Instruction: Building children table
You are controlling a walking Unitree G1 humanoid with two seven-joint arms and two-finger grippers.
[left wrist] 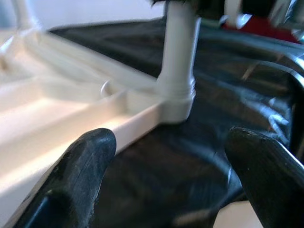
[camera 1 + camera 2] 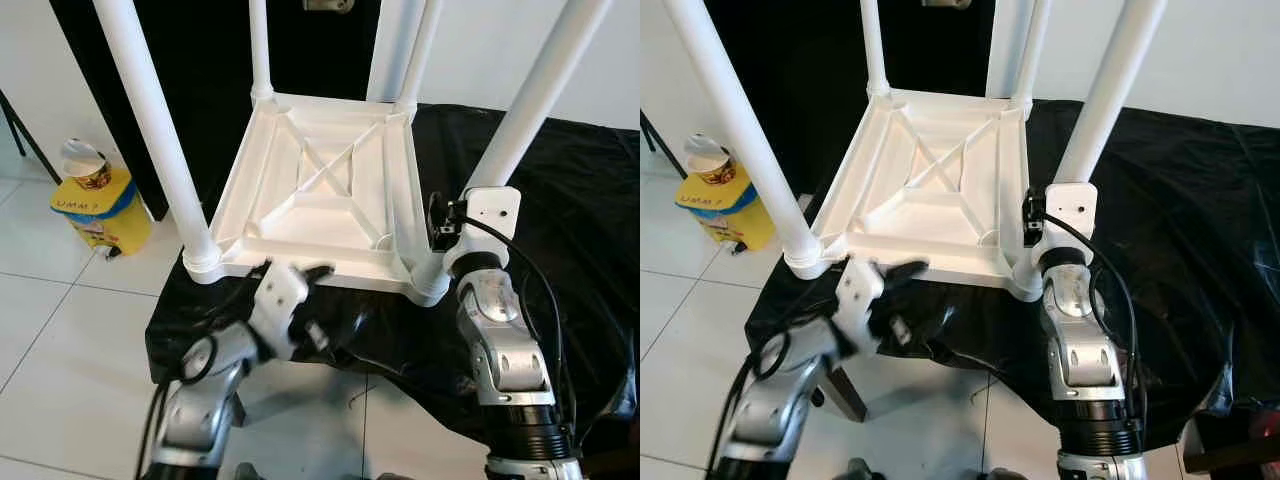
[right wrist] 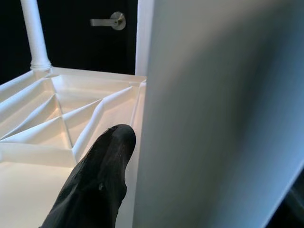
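White plastic table upturned on glossy black sheet, left pincer open, right pincer clasping round leg.

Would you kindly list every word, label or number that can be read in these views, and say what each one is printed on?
"UMA!" or something close to it: dark letters on the yellow package on the floor by the wall; the last characters are not certain.
Print on the round cup resting on that package: too small and blurred to read.
The white table, its legs and the black cloth carry no readable text.
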